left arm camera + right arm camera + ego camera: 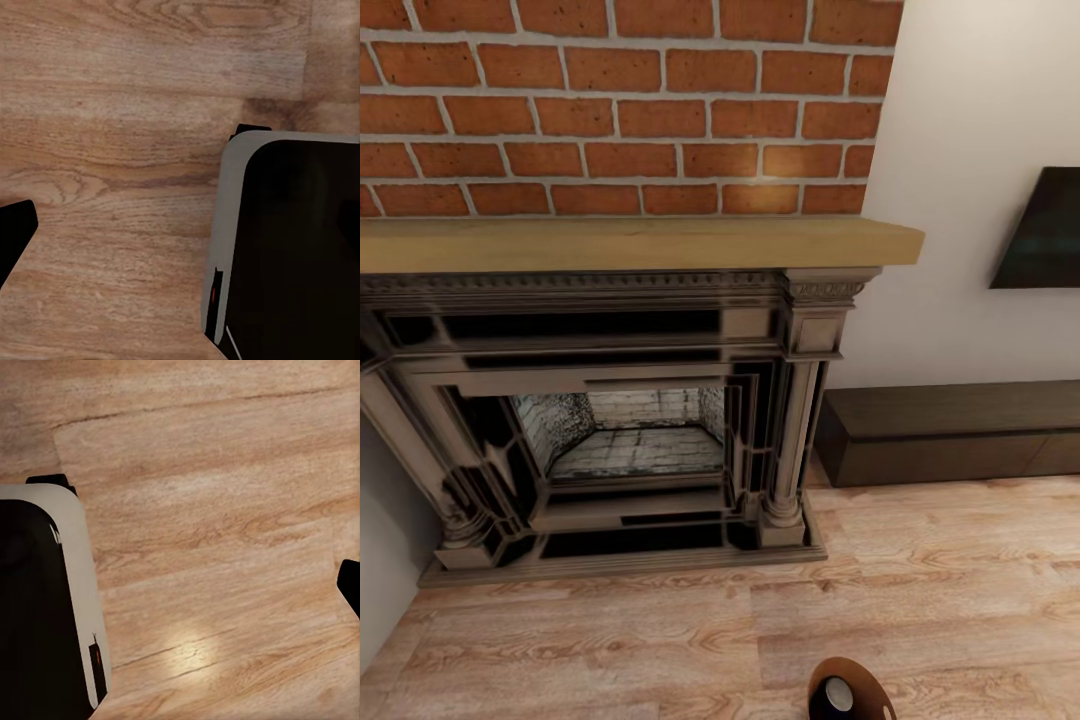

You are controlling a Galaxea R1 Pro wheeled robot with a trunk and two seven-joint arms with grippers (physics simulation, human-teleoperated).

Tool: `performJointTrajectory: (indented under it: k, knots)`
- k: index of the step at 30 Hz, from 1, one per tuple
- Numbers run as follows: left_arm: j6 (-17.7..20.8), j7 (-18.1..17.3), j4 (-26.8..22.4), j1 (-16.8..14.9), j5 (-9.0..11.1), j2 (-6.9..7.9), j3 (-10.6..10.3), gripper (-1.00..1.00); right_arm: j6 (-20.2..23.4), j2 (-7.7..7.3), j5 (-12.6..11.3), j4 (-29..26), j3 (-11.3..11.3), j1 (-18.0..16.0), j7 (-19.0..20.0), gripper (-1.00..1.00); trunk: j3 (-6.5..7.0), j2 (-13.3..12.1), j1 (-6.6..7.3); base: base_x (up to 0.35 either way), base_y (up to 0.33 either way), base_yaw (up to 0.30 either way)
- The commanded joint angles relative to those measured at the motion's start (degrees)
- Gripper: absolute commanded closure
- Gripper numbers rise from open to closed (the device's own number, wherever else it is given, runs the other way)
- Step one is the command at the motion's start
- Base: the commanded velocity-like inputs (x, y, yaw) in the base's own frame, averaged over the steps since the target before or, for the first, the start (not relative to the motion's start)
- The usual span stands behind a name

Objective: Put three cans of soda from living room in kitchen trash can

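Robot faces the brick fireplace [610,420] in the living room; the trash can [847,690] sits near, low right. Finger state on both arms: cannot tell. Risk: driving forward strikes the hearth or low bench [950,430].

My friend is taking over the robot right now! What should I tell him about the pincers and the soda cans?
Pincers: from these pictures you cannot tell whether either is open or shut; both wrist cameras look down at the wood floor and the robot's own base.
Where it is: in the living room, facing the brick fireplace, with the low dark bench and the wall television to its right.
Task things: a small round bin with a brown inside sits at the bottom edge of the head view, something pale in it; unclear what.
Left: find the cans and bin them.
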State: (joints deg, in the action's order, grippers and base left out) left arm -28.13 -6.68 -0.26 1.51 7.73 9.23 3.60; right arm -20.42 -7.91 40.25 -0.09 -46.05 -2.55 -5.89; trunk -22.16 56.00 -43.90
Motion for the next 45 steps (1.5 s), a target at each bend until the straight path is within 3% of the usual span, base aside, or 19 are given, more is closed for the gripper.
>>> performJointTrajectory:
  k: [1,45]
  knots:
    - [0.0,0.0,0.0,0.0,0.0,0.00,0.0,-1.00,0.0,0.00,0.0,0.0,0.0,0.0,0.0,-1.00,0.00,0.0,0.00,0.000,0.000,0.000]
    - [0.0,0.0,0.0,0.0,0.0,0.00,0.0,-1.00,0.0,0.00,0.0,0.0,0.0,0.0,0.0,-1.00,0.00,0.0,0.00,0.000,0.000,0.000]
